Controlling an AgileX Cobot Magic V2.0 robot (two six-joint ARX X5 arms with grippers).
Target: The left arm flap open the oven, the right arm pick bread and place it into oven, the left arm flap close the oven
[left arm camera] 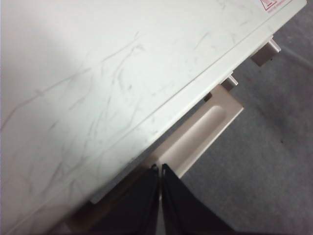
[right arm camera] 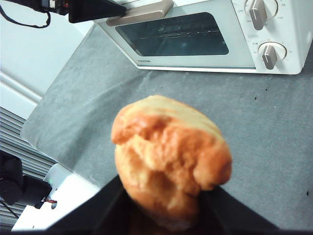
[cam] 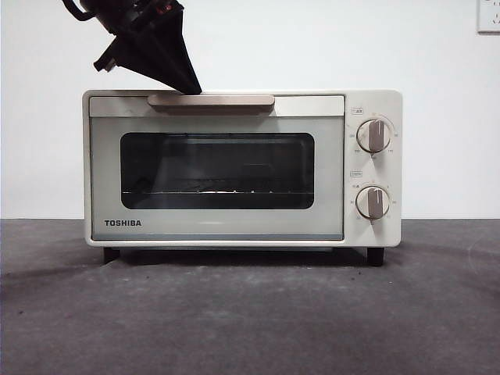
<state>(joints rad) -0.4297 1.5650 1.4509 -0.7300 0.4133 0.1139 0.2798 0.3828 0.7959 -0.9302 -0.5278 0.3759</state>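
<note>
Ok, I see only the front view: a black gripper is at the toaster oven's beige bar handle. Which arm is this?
Observer: The left gripper; its wrist view shows its jaws shut together at the beige bar handle.
Operator: And the bread?
Observer: The right gripper holds the golden-orange braided loaf between its jaws, above the grey table.
Operator: Near the oven?
Observer: In front of the cream-white toaster oven, apart from its door.

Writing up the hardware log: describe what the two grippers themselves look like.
The left gripper is matte black, with long flat jaws tapering to a point and a thin black cable looping above it. The right gripper shows only two broad, plain black jaws. No markings visible.
</note>
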